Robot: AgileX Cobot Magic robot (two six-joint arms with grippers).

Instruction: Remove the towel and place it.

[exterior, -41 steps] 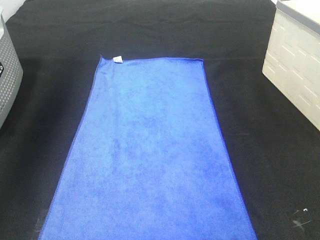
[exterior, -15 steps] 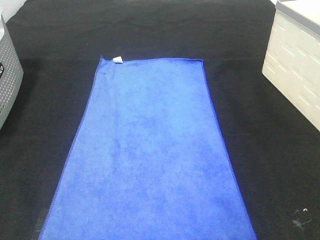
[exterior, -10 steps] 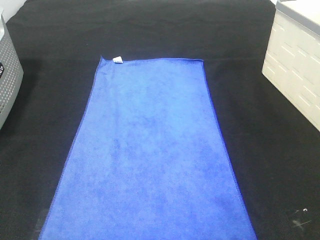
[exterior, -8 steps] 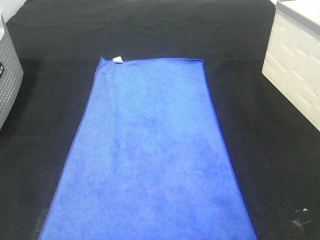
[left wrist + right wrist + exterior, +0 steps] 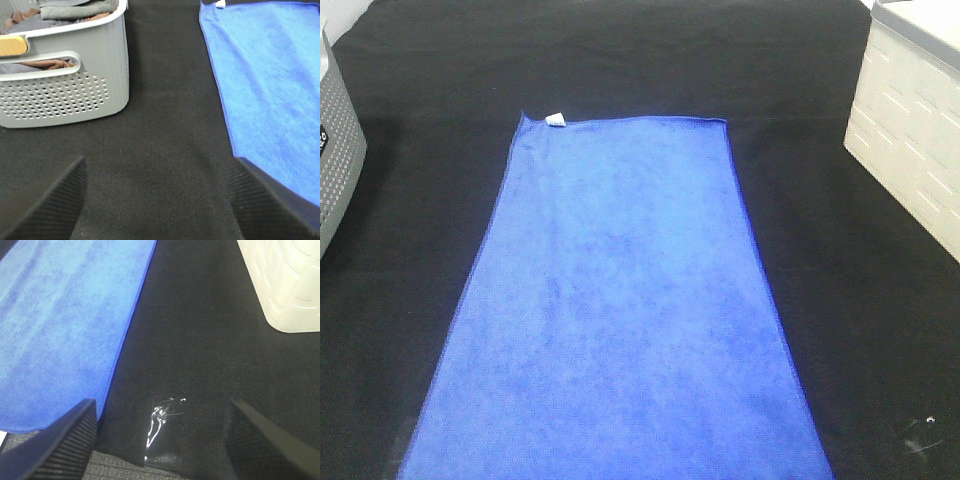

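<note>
Exterior high view showed the towel (image 5: 620, 310) lying flat on the black cloth of the table (image 5: 840, 300), between a grey basket (image 5: 335, 150) and a white bin (image 5: 910, 130). Its white tag (image 5: 556, 120) sat at the far corner nearer the basket. Both the left gripper (image 5: 155, 200) and right gripper (image 5: 160, 440) had jaws apart, empty, each beside the towel.
</note>
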